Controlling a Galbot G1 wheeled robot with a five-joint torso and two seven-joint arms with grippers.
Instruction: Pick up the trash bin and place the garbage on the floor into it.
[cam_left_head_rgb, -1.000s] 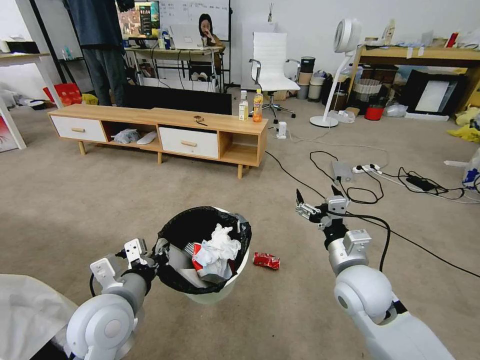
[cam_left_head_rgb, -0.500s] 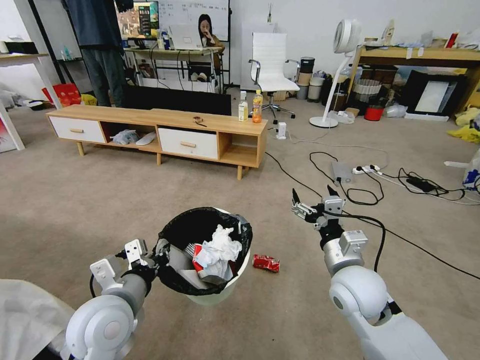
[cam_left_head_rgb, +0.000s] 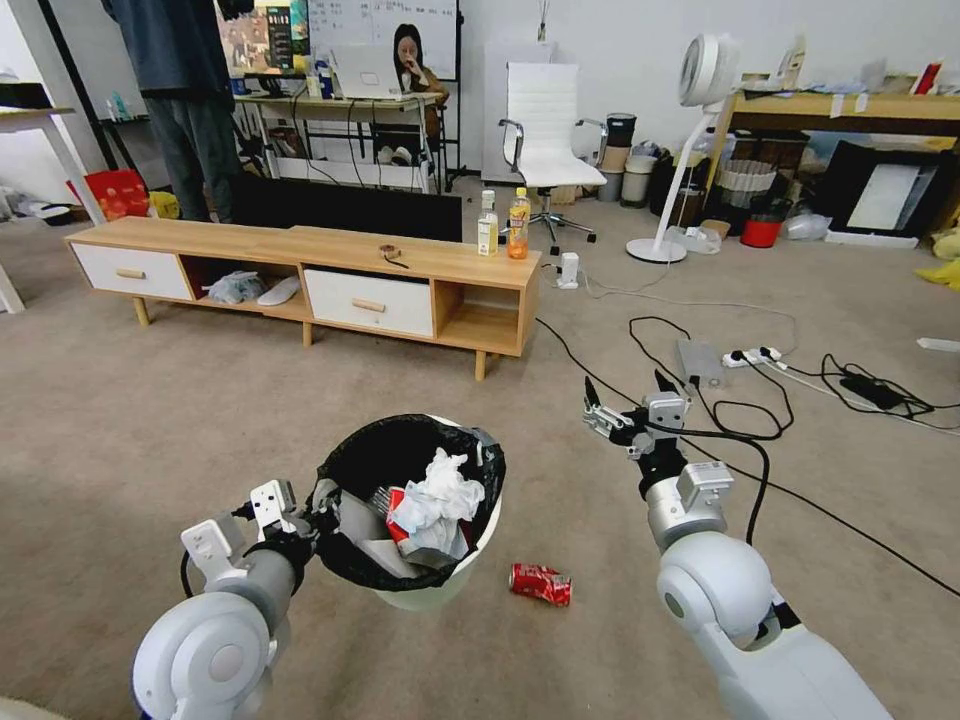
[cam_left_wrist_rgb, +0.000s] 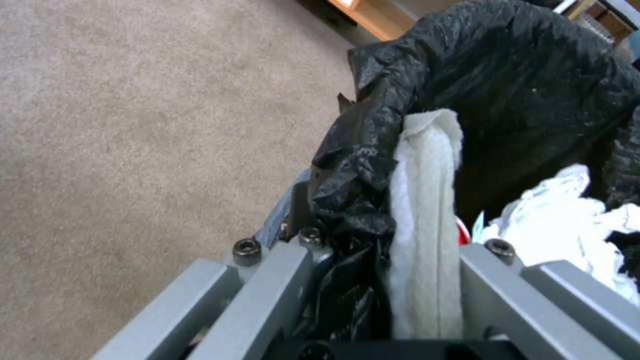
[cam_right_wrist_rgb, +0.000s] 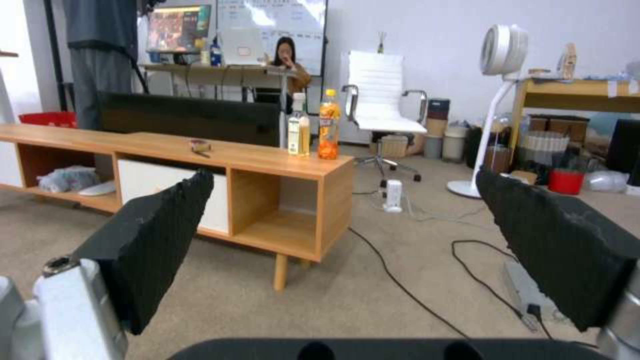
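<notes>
One can (cam_left_head_rgb: 540, 584): lies crushed on the floor (cam_left_head_rgb: 150, 420), beside the trash bin (cam_left_head_rgb: 440, 588).
Left gripper (cam_left_head_rgb: 318, 503): clamped on bin rim.
Right gripper (cam_left_head_rgb: 628, 393): spread wide, empty.

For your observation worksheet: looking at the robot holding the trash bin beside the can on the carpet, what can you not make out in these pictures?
- Lower contents of the trash bin, head view: covered by tissue and the black bag.
- Left gripper finger pads, left wrist view: buried in bag folds at the rim.
- Label on the crushed can, head view: too small.
- Right gripper, head view: open, holding nothing.
</notes>
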